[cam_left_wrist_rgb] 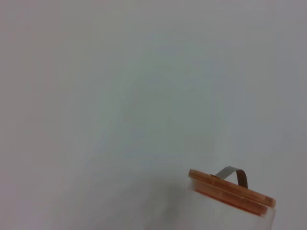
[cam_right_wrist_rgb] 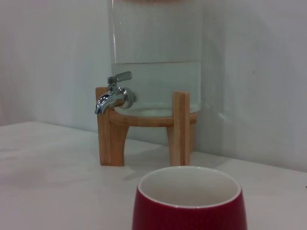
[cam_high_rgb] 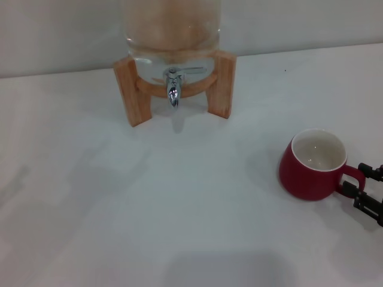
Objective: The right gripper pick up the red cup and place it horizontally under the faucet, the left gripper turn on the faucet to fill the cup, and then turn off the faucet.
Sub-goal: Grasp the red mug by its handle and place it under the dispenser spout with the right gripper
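Observation:
The red cup stands upright on the white table at the right, white inside, with its loop handle pointing right. It fills the near part of the right wrist view. My right gripper reaches in from the right edge, and its black fingers stand open on either side of the handle. The chrome faucet hangs from the glass dispenser in its wooden stand at the back centre; its thin lever lies level. The faucet also shows in the right wrist view. My left gripper is out of view.
The dispenser holds clear water. Its wooden lid with a metal loop shows in the left wrist view against a plain wall. White tabletop stretches between the cup and the stand.

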Controlling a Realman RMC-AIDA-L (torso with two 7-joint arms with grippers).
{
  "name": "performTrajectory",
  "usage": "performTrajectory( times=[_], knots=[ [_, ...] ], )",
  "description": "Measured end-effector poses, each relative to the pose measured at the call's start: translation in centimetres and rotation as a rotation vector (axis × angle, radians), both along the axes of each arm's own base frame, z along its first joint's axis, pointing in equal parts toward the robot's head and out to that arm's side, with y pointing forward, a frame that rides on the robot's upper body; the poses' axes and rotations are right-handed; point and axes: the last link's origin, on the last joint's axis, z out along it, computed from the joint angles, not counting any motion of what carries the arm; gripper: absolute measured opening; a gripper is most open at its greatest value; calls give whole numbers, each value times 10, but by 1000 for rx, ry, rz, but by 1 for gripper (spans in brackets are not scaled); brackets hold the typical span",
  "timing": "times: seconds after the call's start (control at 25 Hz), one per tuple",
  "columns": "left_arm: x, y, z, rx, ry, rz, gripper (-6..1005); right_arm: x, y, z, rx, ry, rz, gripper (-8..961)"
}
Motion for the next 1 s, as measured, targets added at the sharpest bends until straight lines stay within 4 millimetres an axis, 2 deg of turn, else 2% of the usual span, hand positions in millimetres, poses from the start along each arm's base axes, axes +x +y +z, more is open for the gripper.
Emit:
performTrajectory(
  times=[1.0],
  knots=[
    [2, -1, -1, -5, -4, -13, 892, 12, 9, 17, 96, -30, -71, 493]
  ],
)
